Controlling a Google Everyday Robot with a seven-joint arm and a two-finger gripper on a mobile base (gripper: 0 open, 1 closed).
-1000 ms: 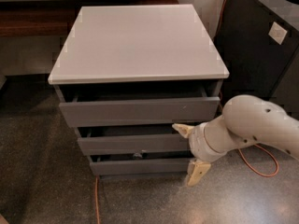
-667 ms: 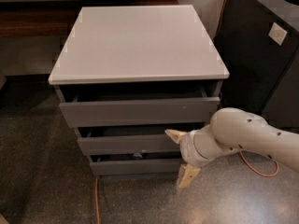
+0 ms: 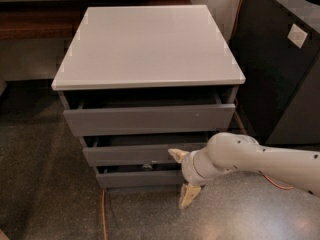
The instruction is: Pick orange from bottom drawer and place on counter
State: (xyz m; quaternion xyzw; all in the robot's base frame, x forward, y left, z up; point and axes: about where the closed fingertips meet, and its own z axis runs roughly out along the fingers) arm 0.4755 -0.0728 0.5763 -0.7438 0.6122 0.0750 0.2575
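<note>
The gripper (image 3: 180, 178) hangs low in front of the cabinet, at the right end of the bottom drawer (image 3: 137, 178), with its two cream, wedge-shaped fingers (image 3: 189, 196) spread wide, one up and one down, and nothing between them. The upper finger tip lies against the front of the middle drawer (image 3: 132, 154); the lower one points down toward the floor (image 3: 45, 189), which is dark, speckled and faintly glossy. Behind the fingers sits a round white wrist, and the smooth, tubular white arm (image 3: 265, 161) runs off to the gripper's right and out of view. The bottom drawer, just left of the gripper, is a narrow, flat, handleless front of matte dark grey, pulled out a little so that a thin dark gap shows above it. The orange does not show; that gap is too shadowed to tell what lies inside. Above the gripper, the top drawer (image 3: 150, 119) is wider and also slightly open. Well above lies the counter (image 3: 150, 44), a broad, smooth, pale grey square slab with a thin edge. To the upper right stands a black cabinet (image 3: 280, 79) bearing a small white label (image 3: 298, 35). A thin orange cable (image 3: 104, 214) trails over the floor to the lower left.
</note>
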